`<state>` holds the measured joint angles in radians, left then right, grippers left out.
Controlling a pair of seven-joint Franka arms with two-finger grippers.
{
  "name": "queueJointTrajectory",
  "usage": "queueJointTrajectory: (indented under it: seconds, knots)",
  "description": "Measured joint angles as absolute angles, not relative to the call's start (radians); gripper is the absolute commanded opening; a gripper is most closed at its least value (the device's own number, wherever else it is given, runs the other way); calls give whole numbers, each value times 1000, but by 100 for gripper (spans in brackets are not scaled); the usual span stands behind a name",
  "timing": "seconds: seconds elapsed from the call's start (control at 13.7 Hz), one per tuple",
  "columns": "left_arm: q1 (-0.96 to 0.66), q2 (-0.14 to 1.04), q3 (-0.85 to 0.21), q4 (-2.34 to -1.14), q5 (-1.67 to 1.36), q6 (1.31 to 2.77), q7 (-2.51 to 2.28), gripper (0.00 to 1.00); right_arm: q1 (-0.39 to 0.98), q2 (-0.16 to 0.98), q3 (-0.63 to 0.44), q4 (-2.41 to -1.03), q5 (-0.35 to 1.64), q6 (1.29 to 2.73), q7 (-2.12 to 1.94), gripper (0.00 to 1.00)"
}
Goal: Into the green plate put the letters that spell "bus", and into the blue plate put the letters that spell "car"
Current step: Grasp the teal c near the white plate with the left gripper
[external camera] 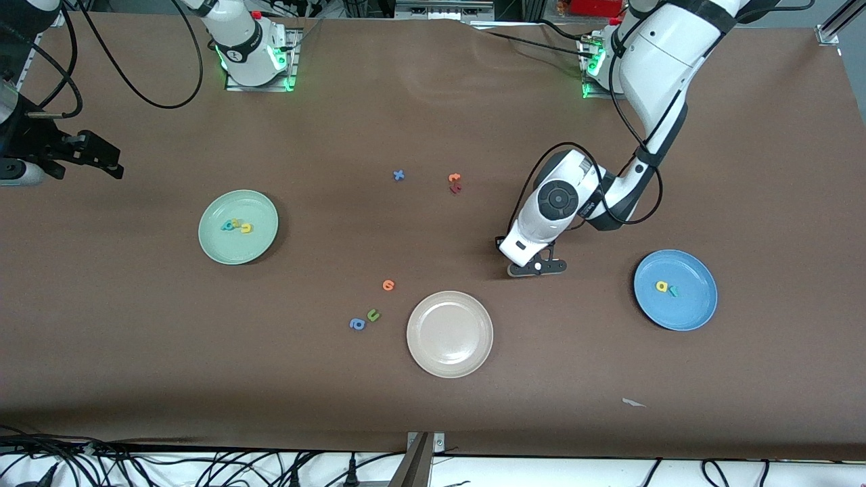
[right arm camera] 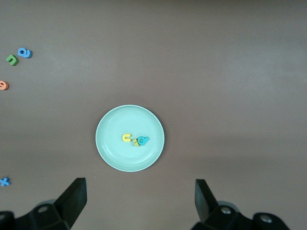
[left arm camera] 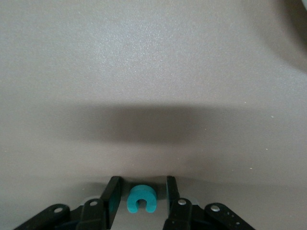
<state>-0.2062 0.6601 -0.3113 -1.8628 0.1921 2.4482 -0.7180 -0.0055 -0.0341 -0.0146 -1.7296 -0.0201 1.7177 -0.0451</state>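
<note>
My left gripper (external camera: 538, 267) is down at the table between the beige plate and the blue plate (external camera: 683, 310). In the left wrist view its jaws (left arm camera: 142, 195) stand either side of the teal "c" (left arm camera: 141, 198), open, with a small gap on each side. The "c" lies flat; the front view hides it. On the blue plate lie the yellow "a" (external camera: 661, 286) and teal "r" (external camera: 673, 291). The green plate (external camera: 230, 249) holds the teal "b" (external camera: 229, 224), yellow "s" (right arm camera: 137, 142) and yellow "u" (external camera: 245, 228). My right gripper (external camera: 111, 162) waits open, high over that end of the table.
A beige plate (external camera: 450, 345) sits near the front camera. Beside it lie an orange letter (external camera: 388, 285), a green "u" (external camera: 373, 314) and a blue "a" (external camera: 357, 325). Farther back lie a blue "x" (external camera: 399, 175) and orange and red letters (external camera: 454, 182).
</note>
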Motion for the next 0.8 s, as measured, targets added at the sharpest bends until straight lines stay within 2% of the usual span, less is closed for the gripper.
queueJointTrajectory:
  seconds: [0.51, 0.8]
  knots:
    - [-217, 660, -312, -1863, 194, 2445, -729, 43, -2, -34, -13, -1730, -20, 1718, -45, 100]
    - [-226, 659, -311, -1863, 195, 2441, -742, 32, -2, -32, -13, -1730, -20, 1718, -45, 100]
